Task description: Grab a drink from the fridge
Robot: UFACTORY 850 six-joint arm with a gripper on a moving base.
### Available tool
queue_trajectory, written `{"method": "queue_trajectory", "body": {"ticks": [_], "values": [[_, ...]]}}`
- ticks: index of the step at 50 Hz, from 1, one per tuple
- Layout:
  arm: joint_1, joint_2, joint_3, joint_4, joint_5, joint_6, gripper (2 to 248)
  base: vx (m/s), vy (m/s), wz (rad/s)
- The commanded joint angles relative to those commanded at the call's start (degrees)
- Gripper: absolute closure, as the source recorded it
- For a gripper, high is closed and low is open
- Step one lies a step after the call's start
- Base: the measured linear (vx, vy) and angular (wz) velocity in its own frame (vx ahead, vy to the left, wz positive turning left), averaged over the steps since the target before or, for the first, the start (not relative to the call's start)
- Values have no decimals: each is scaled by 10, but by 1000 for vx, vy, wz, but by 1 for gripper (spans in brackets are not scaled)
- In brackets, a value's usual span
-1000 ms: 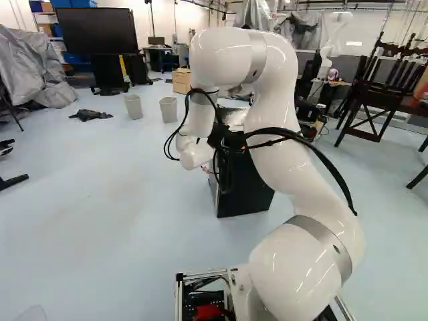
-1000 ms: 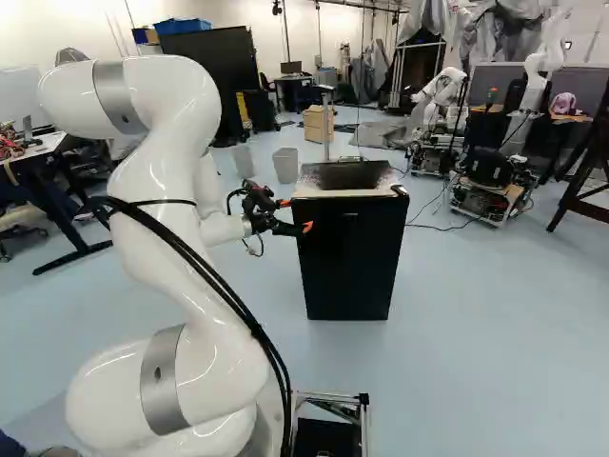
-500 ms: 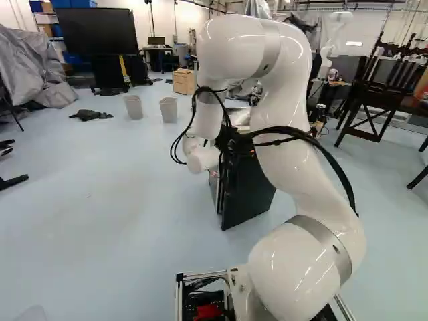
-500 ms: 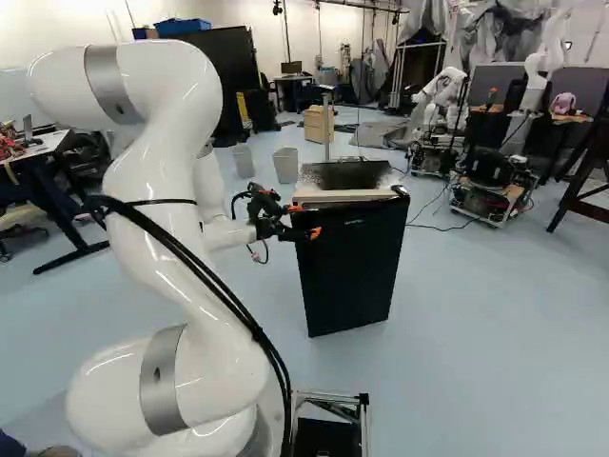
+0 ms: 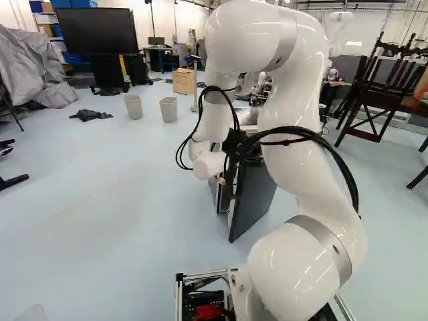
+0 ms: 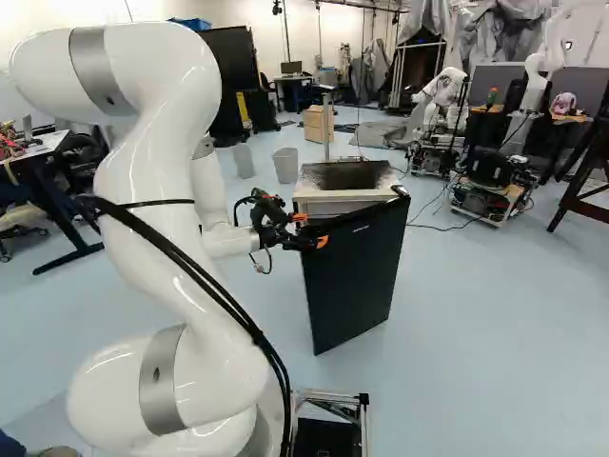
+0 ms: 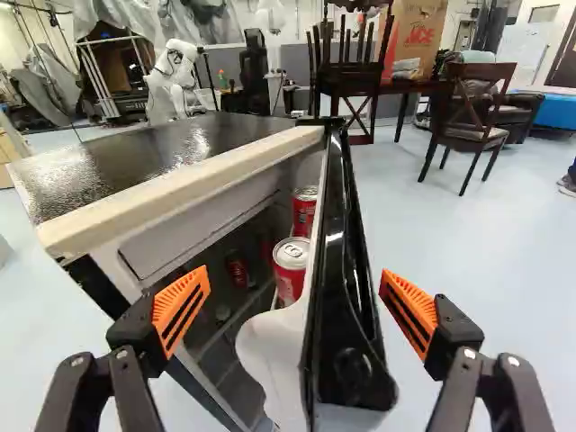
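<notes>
1. Orange-padded, the claw (image 6: 311,229) stands spread, the black fridge door (image 7: 346,261) between its fingers.
2. The door hangs ajar; inside it, a red drink can (image 7: 290,274) stands upright, silver-topped with its tab showing.
3. Just beyond, a matching can (image 7: 305,212).
4. Deeper in the fridge (image 7: 180,182), another red can (image 7: 237,270) sits shadowed.

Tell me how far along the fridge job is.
Done: the door stands ajar, showing red cans in the fridge.
In hand: apparently opening the door; the fingers stand apart on either side of its edge, gripping nothing.
Left: probably swinging it wider, then gripping a can and lifting it out.
</notes>
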Motion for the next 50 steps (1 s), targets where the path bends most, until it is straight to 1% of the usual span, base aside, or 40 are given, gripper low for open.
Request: {"method": "queue_trajectory", "body": {"ticks": [50], "values": [[-33, 76, 134, 0, 15, 0, 3, 0, 0, 0]]}}
